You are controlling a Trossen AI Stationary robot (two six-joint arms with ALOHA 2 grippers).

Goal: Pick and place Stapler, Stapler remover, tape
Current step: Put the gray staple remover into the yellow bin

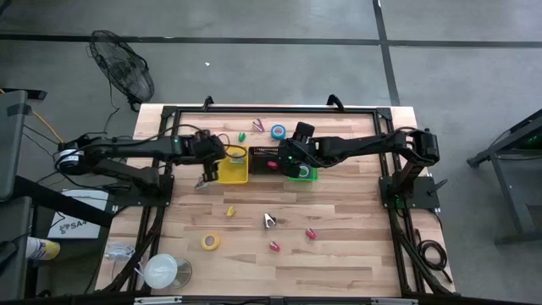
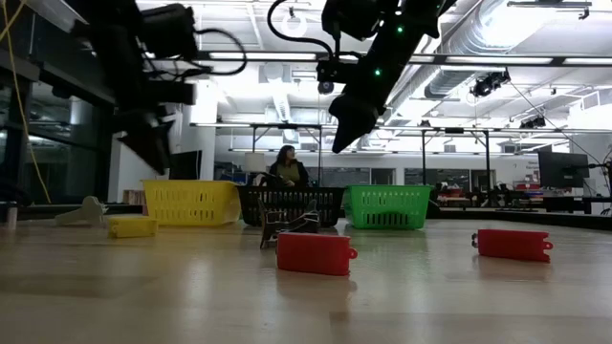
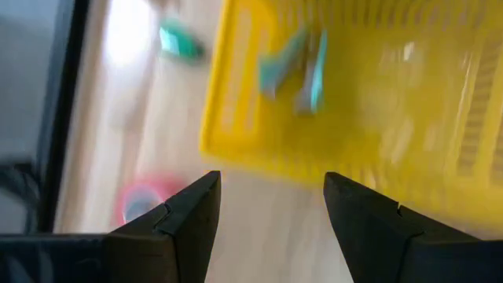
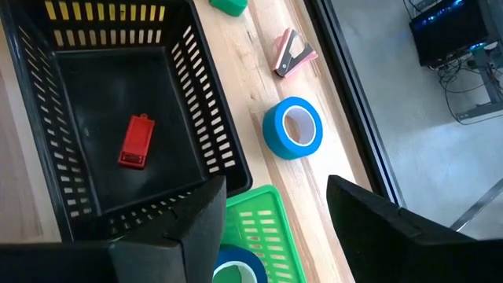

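A: How much room is there on the worktop [image 1: 339,254]?

B: Three bins sit in a row toward the far edge: yellow bin [image 1: 233,170], black bin [image 1: 264,159], green bin [image 1: 298,172], sides touching or nearly so. The near half is mostly bare wood, with small things scattered well apart.

A: The left gripper [image 1: 203,180]?

B: It hangs above the worktop, beside the yellow bin's outer near corner. Its fingers [image 3: 185,216] are spread and hold nothing; through the gap you see bare wood and the bin's edge.

A: And the right gripper [image 1: 292,158]?

B: Above the seam between the black and green bins. Fingers [image 4: 196,212] wide apart, nothing between them.

A: Where's the tape?

B: One blue tape roll [image 4: 292,127] lies flat, hole up, near the far rail just behind the black bin. Another blue roll [image 4: 236,267] lies in the green bin. A yellow tape roll [image 1: 210,241] lies flat near the front.

A: The staplers?

B: A red stapler [image 4: 135,142] lies in the black bin, long axis roughly along the bin's side walls. Two more red staplers [image 2: 316,253] [image 2: 513,244] lie on the near worktop. A pink staple remover [image 4: 289,53] lies by the far rail.
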